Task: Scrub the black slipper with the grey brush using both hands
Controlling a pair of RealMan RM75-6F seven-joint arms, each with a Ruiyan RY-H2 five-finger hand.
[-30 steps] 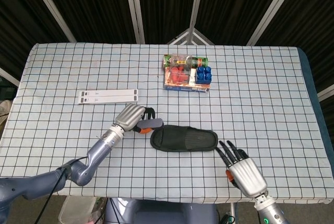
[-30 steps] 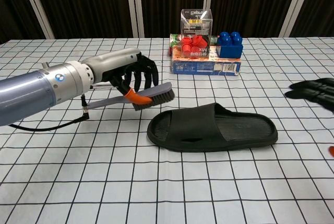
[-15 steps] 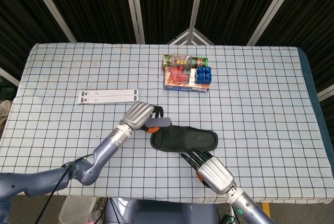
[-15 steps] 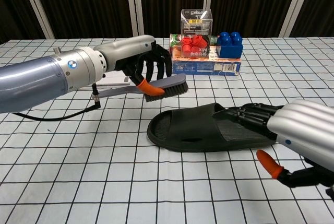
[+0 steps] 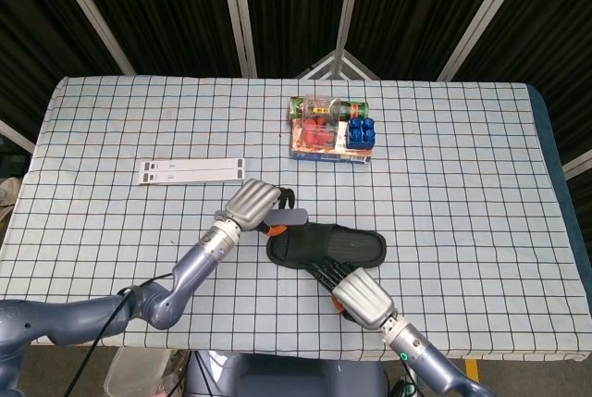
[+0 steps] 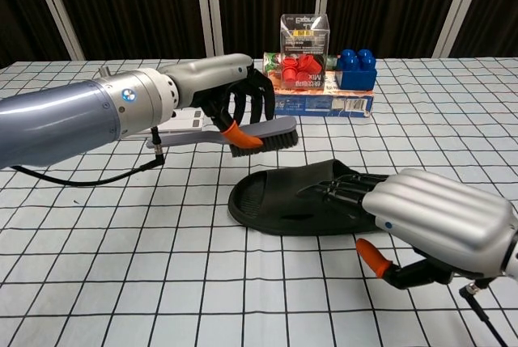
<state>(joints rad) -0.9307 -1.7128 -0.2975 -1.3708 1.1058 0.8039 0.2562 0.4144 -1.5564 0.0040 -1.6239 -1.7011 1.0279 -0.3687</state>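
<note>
The black slipper point(image 5: 356, 244) point(image 6: 271, 197) lies flat near the table's front edge, toe end to the left. My left hand point(image 5: 253, 203) point(image 6: 217, 88) grips the grey brush point(image 5: 289, 219) point(image 6: 265, 133) by its head. The brush's bristles point down and hover just above and behind the slipper's left end, apart from it. My right hand point(image 5: 359, 293) point(image 6: 441, 222) comes in from the front right. Its straight dark fingers point(image 6: 338, 191) only reach the slipper's front edge. Its orange-tipped thumb point(image 6: 370, 256) hangs free in front of the sole.
A cardboard box point(image 5: 330, 142) point(image 6: 320, 104) at the back carries a clear tub of red pieces point(image 6: 303, 48) and blue blocks point(image 5: 361, 130) point(image 6: 357, 68). A white strip point(image 5: 192, 170) lies on the checked cloth to the back left.
My right hand has moved in from the front right, and its fingers have come to the slipper's front edge. My left hand has carried the brush right, over the slipper's left end.
</note>
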